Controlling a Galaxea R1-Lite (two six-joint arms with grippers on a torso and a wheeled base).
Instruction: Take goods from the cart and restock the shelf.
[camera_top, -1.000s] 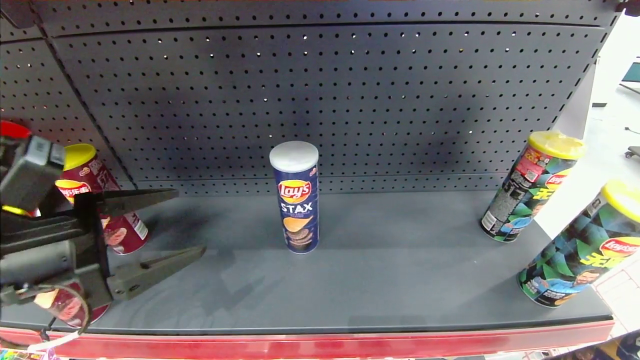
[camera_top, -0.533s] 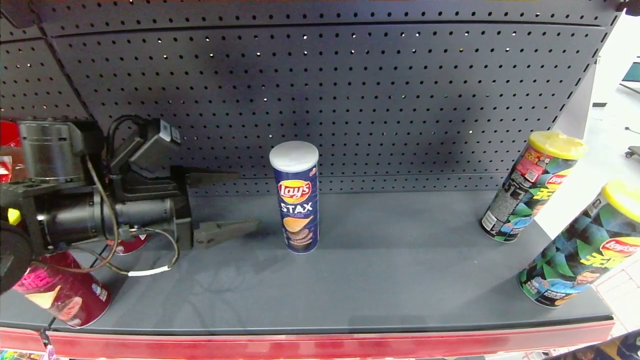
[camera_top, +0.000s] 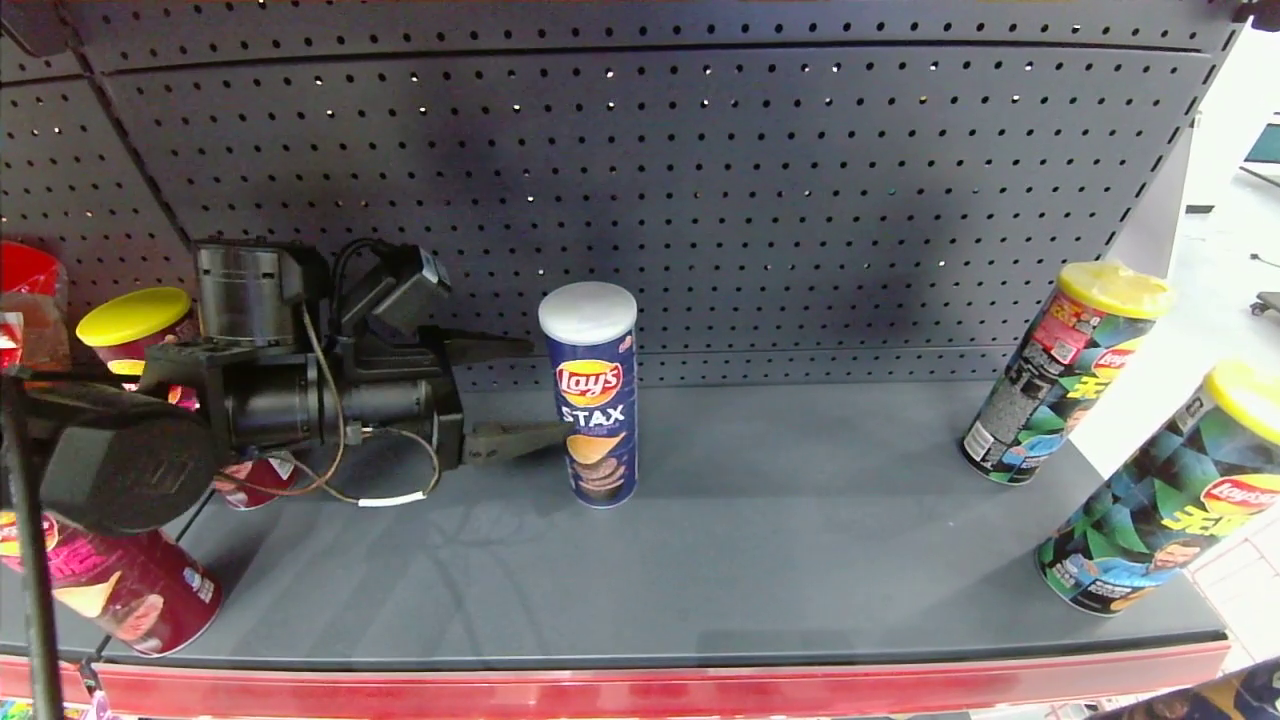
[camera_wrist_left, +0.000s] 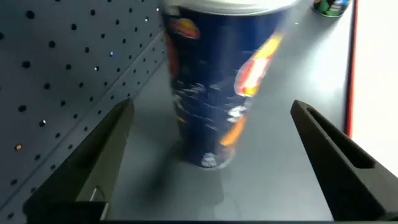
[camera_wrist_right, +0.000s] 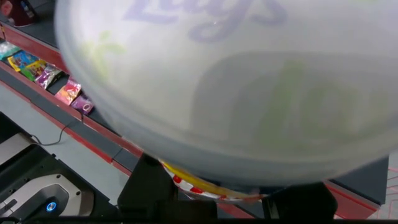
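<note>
A blue chip can (camera_top: 590, 400) with a white lid stands upright mid-shelf on the grey shelf (camera_top: 800, 520), close to the pegboard. My left gripper (camera_top: 545, 388) comes in from the left, level with the can's middle. It is open, with one finger behind the can's left side and one in front. In the left wrist view the blue chip can (camera_wrist_left: 224, 81) stands between the spread fingers of the left gripper (camera_wrist_left: 212, 109). In the right wrist view my right gripper (camera_wrist_right: 224, 196) is shut on a chip can whose pale lid (camera_wrist_right: 230, 81) faces the camera.
Two green-and-black cans with yellow lids (camera_top: 1060, 375) (camera_top: 1160, 500) stand at the shelf's right end. Dark red cans (camera_top: 130, 590) (camera_top: 140, 330) stand at the left, behind and below my left arm. A pegboard wall (camera_top: 700, 200) backs the shelf, and a red lip (camera_top: 650, 685) runs along its front.
My left arm has swept right from the shelf's left end to the blue can. Its open fingers now flank the can. The cans have not moved.
</note>
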